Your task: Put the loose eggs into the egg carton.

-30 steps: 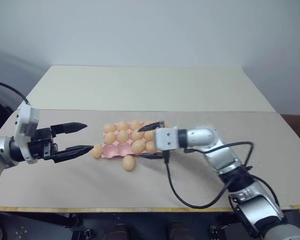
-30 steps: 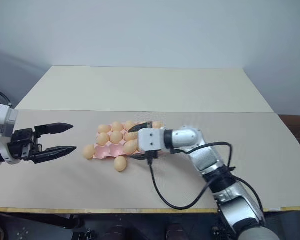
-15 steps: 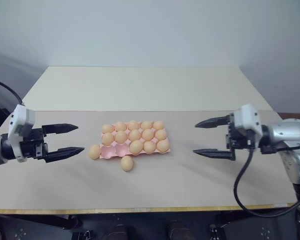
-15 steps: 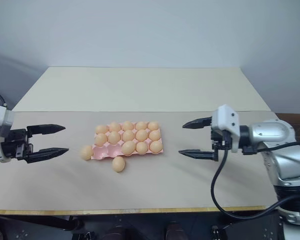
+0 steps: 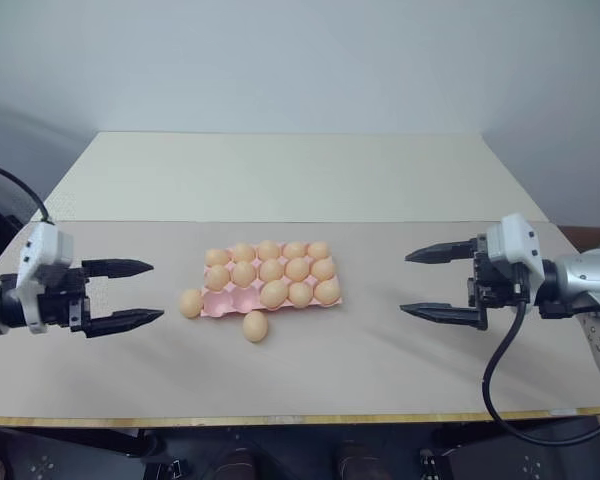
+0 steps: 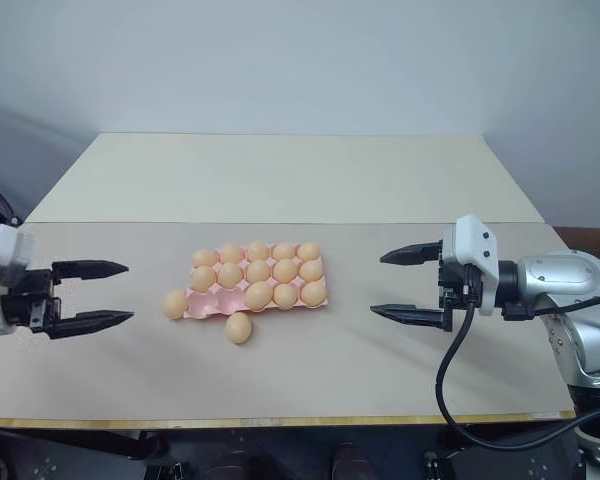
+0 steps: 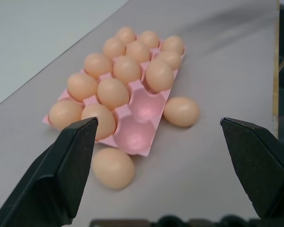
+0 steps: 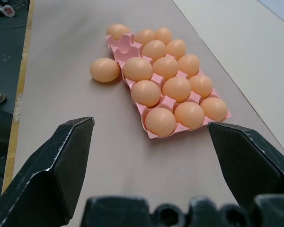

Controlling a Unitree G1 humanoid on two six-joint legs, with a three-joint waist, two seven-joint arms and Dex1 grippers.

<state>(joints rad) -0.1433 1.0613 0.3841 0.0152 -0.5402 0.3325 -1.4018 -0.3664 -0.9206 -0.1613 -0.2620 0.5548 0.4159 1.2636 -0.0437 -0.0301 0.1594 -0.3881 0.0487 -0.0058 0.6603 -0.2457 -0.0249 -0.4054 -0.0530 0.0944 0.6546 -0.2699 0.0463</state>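
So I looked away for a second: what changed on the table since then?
The right gripper pulled away from the egg carton to the table's right side, open and empty. The left gripper drifted slightly left, open. The carton and the two loose eggs beside it stayed put.

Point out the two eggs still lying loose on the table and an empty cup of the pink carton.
loose egg left of the carton (image 5: 190, 303), left eye view, its middle.
loose egg in front of the carton (image 5: 255, 326), left eye view, its middle.
empty cup (image 7: 146, 108), left wrist view, its hollow.
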